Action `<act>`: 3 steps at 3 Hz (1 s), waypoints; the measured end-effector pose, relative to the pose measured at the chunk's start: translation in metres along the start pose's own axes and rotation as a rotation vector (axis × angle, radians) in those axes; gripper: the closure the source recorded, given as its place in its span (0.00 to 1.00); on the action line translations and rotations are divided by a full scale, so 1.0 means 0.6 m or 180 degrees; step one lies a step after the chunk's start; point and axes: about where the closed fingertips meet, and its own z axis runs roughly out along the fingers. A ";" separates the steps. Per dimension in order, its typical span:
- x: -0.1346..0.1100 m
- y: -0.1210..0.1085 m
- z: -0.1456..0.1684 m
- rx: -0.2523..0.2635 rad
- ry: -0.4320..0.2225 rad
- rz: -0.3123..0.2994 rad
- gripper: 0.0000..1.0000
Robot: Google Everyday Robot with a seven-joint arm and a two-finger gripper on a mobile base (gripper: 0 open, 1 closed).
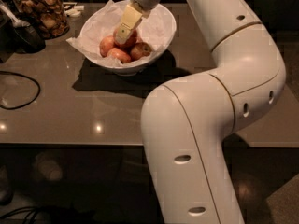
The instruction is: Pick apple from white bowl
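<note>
The white bowl (161,31), lined with crinkled white paper, stands on the dark table at the back centre. Several apples lie in it. The red-orange apple (131,40) sits on top of the pile, partly hidden by my gripper. My gripper (122,35) reaches down into the bowl from above and is open over that apple. Smaller pinkish apples (108,45) lie to the left and in front, and another apple (141,50) lies to the right.
A glass jar of brown snacks (43,14) stands at the back left, with a dark object (23,34) beside it. A black cable (21,90) loops on the left of the table (84,111). My white arm (205,125) fills the right foreground.
</note>
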 end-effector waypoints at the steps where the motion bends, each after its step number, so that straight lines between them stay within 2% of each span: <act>1: -0.002 0.000 0.010 -0.0037 0.0005 0.0011 0.08; 3: -0.012 0.002 0.029 -0.0088 0.0036 0.0005 0.13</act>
